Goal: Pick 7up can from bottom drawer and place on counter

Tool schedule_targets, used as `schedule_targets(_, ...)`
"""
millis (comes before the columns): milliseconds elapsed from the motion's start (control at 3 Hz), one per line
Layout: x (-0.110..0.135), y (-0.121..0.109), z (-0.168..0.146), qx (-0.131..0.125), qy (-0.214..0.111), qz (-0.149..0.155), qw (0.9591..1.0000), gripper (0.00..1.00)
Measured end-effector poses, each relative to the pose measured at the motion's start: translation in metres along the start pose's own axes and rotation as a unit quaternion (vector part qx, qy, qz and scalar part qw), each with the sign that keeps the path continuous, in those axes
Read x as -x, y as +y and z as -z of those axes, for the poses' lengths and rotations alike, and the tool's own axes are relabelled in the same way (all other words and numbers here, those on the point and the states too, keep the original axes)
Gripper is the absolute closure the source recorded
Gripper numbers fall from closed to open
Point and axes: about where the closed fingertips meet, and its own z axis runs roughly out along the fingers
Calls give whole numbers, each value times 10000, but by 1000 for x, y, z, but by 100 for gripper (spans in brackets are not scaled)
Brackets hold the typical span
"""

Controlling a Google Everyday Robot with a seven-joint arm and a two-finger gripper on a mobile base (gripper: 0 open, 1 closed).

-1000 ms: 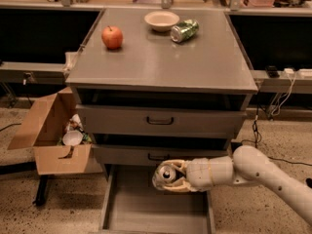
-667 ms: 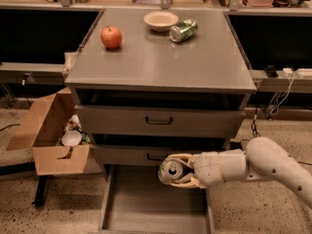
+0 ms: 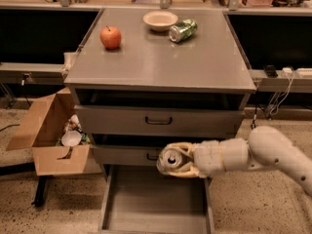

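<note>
Grey tabletop (image 3: 161, 65) lies above and beyond the gripper (image 3: 174, 161), which is closed around the 7up can (image 3: 170, 158) over the open bottom drawer (image 3: 156, 206). Can axis lies roughly horizontal, top facing near; upward travel appears necessary.

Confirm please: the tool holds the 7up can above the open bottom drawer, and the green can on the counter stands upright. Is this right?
Not quite. The camera view shows the green can lying on its side on the counter, beside the bowl. The rest is right: the tool grips the 7up can above the open bottom drawer.
</note>
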Motion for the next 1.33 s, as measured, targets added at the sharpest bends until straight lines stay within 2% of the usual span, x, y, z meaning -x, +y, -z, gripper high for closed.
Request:
schedule_targets(333,46,-35,28,-93,62,-50,9999,100)
schedule_targets(667,46,-35,28,-92,62,-50,9999,100)
schedule_targets(1000,60,-52,40,-236,-16,-153,9996,100)
schedule_targets(1333,91,-83,69,-376,-30,-341,9987,100)
